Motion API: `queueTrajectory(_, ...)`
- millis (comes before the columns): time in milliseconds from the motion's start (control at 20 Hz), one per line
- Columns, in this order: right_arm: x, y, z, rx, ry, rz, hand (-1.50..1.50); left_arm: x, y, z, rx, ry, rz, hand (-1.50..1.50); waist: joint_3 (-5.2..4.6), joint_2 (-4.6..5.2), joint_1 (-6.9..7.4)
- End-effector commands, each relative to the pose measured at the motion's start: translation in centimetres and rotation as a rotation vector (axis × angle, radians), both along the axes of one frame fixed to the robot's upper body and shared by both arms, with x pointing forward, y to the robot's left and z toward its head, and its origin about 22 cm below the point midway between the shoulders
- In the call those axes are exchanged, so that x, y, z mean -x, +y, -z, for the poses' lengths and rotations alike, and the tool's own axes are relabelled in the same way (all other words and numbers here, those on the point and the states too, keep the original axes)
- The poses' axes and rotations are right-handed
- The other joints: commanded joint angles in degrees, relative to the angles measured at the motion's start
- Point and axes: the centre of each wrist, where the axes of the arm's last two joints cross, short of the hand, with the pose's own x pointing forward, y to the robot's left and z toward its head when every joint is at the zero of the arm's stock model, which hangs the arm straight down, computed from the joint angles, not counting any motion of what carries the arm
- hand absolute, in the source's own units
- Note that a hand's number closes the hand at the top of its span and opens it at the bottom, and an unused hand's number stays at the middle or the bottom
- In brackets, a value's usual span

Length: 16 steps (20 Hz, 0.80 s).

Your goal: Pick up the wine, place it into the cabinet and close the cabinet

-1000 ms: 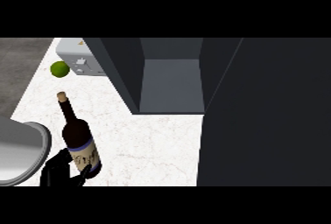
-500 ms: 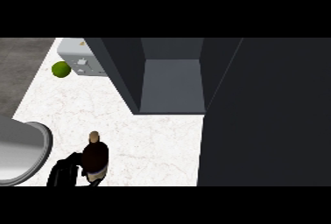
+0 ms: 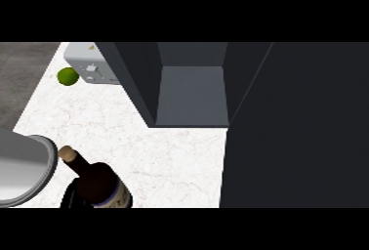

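Observation:
The wine bottle (image 3: 97,178) is dark with a tan cork and a pale label band. It shows at the lower left of the head view, its neck pointing up and to the left. My left hand (image 3: 71,197) is curled round the bottle's lower part, and the bottle hides most of the hand. The cabinet (image 3: 191,95) stands open at the upper middle, with a grey inside. Its dark door (image 3: 296,127) fills the right side of the view. The bottle is well to the left of and below the cabinet opening. My right hand does not show.
A green lime (image 3: 68,76) lies at the upper left beside a white appliance (image 3: 90,66). A grey round basin (image 3: 25,166) sits at the left edge, close to the bottle's neck. White marble counter (image 3: 166,156) lies between the bottle and the cabinet.
The bottle has come up toward the camera and looks larger. Half a second ago I saw it almost top-on; now its neck leans to the upper left. The hand stays round it.

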Motion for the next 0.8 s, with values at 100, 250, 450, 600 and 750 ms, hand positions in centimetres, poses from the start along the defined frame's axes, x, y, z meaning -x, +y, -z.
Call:
queueTrajectory(100, 0.0, 1.5, 0.2, 0.000, 0.009, -0.010, -1.50, 0.5, -1.2, -5.7, 0.013, -0.032, 0.039, 1.50, -0.04, 0.02, 0.04)
queueTrajectory(250, -1.3, 0.3, -0.7, -0.019, 0.014, -0.007, -1.50, -1.4, -2.5, -8.1, 0.049, -0.065, 0.063, 1.50, -0.06, 0.10, 0.00)
queueTrajectory(450, -0.4, -1.2, -0.4, -0.005, 0.012, -0.020, -1.50, -1.3, -5.9, -10.0, 0.039, -0.080, 0.055, 1.50, -0.06, 0.08, -0.21)
queueTrajectory(600, -0.4, -0.9, -1.1, 0.002, 0.019, -0.010, -1.50, -3.0, -6.0, -11.5, 0.031, -0.091, 0.034, 1.50, -0.08, 0.10, -0.25)
queueTrajectory(750, -0.7, 0.0, 0.3, -0.001, 0.003, -0.025, -1.50, -5.2, -6.2, -14.0, 0.024, -0.122, 0.025, 1.50, -0.08, 0.11, -0.28)
